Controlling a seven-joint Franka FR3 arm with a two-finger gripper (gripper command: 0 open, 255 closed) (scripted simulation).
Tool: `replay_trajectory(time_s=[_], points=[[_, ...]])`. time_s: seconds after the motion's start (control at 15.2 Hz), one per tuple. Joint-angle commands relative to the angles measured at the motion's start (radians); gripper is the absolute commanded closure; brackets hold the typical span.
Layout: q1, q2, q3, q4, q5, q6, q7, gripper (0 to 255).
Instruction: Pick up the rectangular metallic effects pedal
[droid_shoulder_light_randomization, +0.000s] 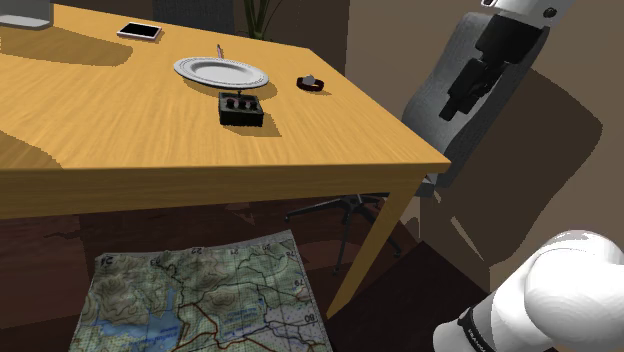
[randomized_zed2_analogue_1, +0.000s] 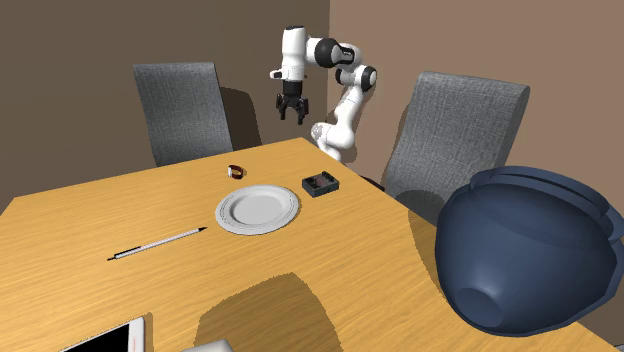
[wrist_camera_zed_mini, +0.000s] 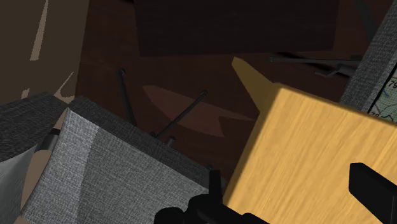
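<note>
The dark effects pedal (droid_shoulder_light_randomization: 241, 108) sits by the plate (droid_shoulder_light_randomization: 220, 70) on the table (droid_shoulder_light_randomization: 120, 140); the open-fingered gripper (randomized_zed2_analogue_1: 292, 116) hangs high beyond the table's corner, well to the shoulder view's right

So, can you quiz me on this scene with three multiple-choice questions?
1. Where is the dark pedal? A on the floor; B on the table beside the white plate; C on a shelf.
2. Grey chairs in the second exterior view? A one; B two; C four.
3. The gripper is: A open, empty, in the air; B shut on the pedal; C on the plate.
Answers: B, it sits by the plate's rim; B, one each side of the arm; A, fingers apart, holding nothing.
</note>
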Motion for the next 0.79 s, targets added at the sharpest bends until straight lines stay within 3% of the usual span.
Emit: replay_trajectory(time_s=[0.0, 0.73], points=[[0.0, 0.0, 0.0, 0.0, 0.0, 0.0, 0.0, 0], [0.05, 0.375, 0.155, 0.292, 0.137, -0.027, 0.193, 0]])
